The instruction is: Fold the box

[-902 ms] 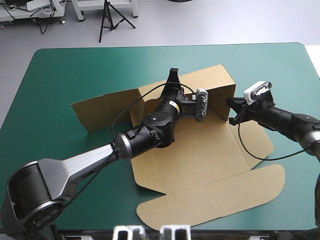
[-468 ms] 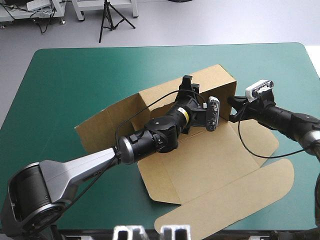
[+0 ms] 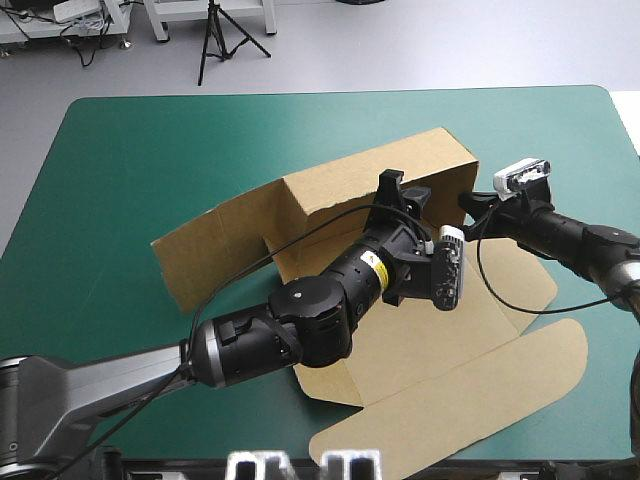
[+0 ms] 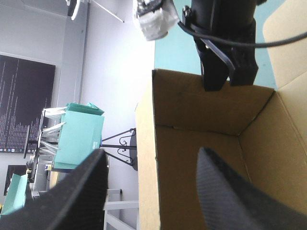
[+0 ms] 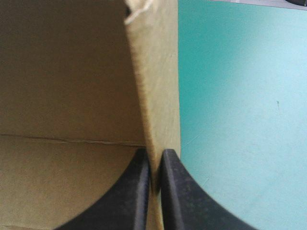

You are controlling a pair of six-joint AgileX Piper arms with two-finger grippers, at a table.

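Observation:
The brown box [image 3: 420,300] lies partly folded in the middle of the teal-green table, its rear wall [image 3: 350,185] and right side wall [image 3: 462,195] standing up. My left gripper [image 3: 403,192] is open at the rear wall's top edge, one finger on each side of the board. In the left wrist view the left gripper [image 4: 152,153] straddles the box wall [image 4: 201,110] with a wide gap. My right gripper [image 3: 470,210] pinches the right side wall at the corner. In the right wrist view the right gripper [image 5: 154,165] is shut on the board's edge [image 5: 153,96].
The rounded lid flap [image 3: 450,410] lies flat toward the table's front edge. A long side flap [image 3: 205,255] sticks out to the left, half raised. Bare teal-green cover [image 3: 120,170] shows at the left and the back.
My left arm has swung right along the rear wall and lifted, and the rear wall now stands taller. The box has shifted a little right. The right gripper has kept its hold.

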